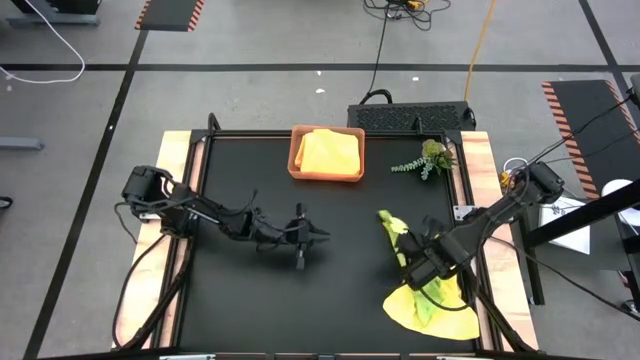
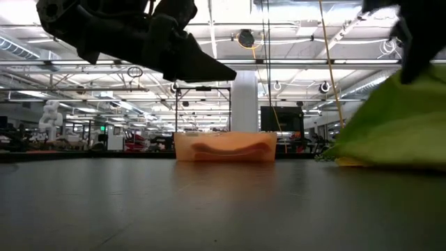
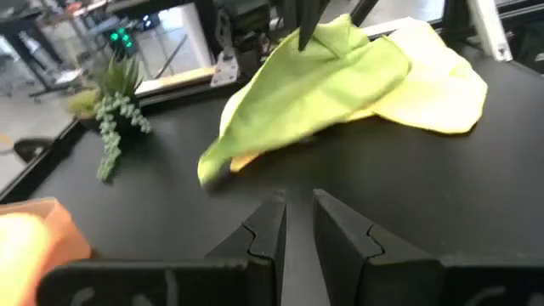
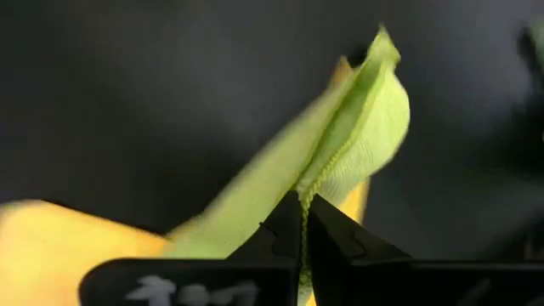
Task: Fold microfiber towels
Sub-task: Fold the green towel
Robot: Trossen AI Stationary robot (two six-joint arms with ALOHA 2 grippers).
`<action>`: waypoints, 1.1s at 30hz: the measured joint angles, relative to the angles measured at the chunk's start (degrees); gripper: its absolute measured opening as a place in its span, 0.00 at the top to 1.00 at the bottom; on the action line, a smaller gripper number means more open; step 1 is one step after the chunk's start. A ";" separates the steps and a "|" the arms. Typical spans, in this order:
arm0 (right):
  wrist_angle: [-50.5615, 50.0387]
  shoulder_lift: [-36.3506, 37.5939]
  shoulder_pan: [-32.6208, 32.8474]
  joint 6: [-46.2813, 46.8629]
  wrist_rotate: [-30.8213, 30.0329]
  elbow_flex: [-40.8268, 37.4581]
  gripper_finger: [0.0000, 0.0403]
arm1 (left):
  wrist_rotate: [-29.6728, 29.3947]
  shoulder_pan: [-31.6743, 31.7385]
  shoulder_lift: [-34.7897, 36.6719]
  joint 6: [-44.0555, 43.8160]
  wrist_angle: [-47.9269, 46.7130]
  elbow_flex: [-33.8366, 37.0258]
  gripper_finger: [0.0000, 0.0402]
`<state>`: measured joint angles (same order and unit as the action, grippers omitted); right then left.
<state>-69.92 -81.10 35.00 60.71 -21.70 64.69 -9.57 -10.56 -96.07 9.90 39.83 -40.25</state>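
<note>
Microfiber towels were split between two spots: a yellow towel [image 1: 330, 152] sat in the orange tray [image 1: 296, 170], and well away from the tray, toward the near right corner of the table [image 1: 250, 300], a lime green towel [image 1: 408, 235] lay draped over another yellow towel [image 1: 405, 305]. My right hand [image 4: 301, 223] was closed on the green towel's hem and lifting it. My left hand [image 1: 322, 236] hung over the bare middle of the table, nearer the tray than the pile, fingers nearly together and holding nothing.

I judged the pinch thin: only an edge was caught, so a quick pull could slip it free or drag the yellow cloth along. The pile lay close to the table's right edge, leaving little margin there; the room lay toward the tray and my left hand. The plant sprig [image 1: 425, 160] beside the tray stood clear.
</note>
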 joint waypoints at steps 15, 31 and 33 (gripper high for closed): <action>16.53 0.00 -0.17 -14.41 -4.40 2.29 1.00 | 8.51 0.61 -1.11 0.50 1.12 -1.33 0.43; 17.49 0.00 -0.59 -16.23 -5.74 2.26 1.00 | 7.04 4.15 -18.87 0.55 5.48 -8.97 0.40; 17.71 0.00 -0.59 -16.24 -5.65 2.24 1.00 | 6.98 4.98 -20.20 0.51 1.58 -11.29 0.40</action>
<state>-52.21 -81.10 34.41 44.47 -27.35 66.94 -2.59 -5.58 -116.28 10.41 41.40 -51.54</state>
